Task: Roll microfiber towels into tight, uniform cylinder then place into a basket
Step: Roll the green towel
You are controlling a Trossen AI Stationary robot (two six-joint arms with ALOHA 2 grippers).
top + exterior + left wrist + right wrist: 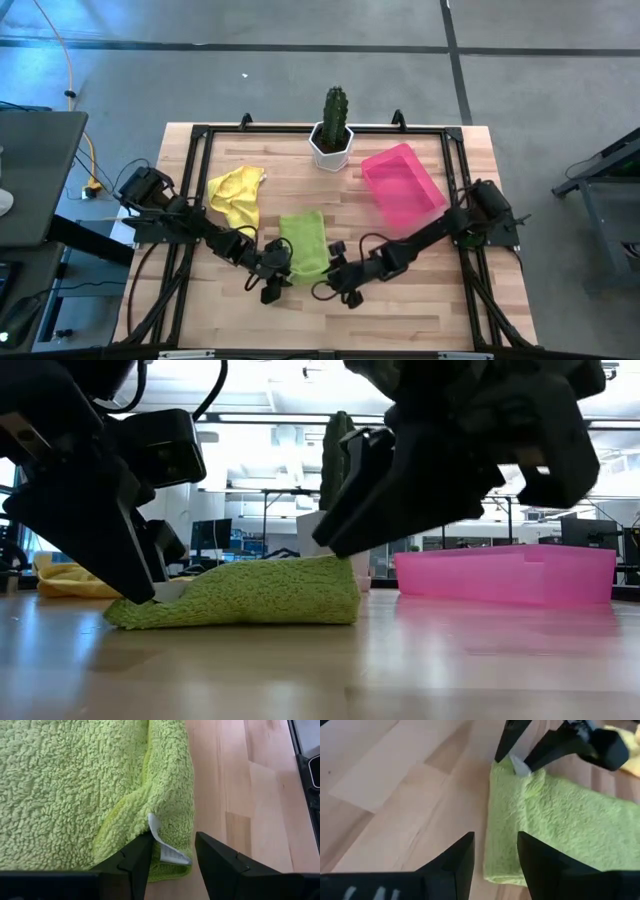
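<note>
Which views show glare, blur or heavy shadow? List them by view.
Low view: bright ceiling lights behind leave both grippers as dark silhouettes over the green towel, and the near table is blurred with a pink reflection under the basket. High view: even light, with soft shadows under the arms. Left wrist view: sharp pile and white tag. Right wrist view: the far gripper is slightly soft.

- The lime green towel (pixel 75 790) fills most of the view, fluffy and folded over, lying on the pale wooden table (pixel 235 785).
- A small white tag (pixel 162 842) sticks out at its near corner.
- The left gripper (pixel 172 852) straddles that corner, fingers (pixel 137 860) parted, one on the cloth by the tag, the other over bare wood.
</note>
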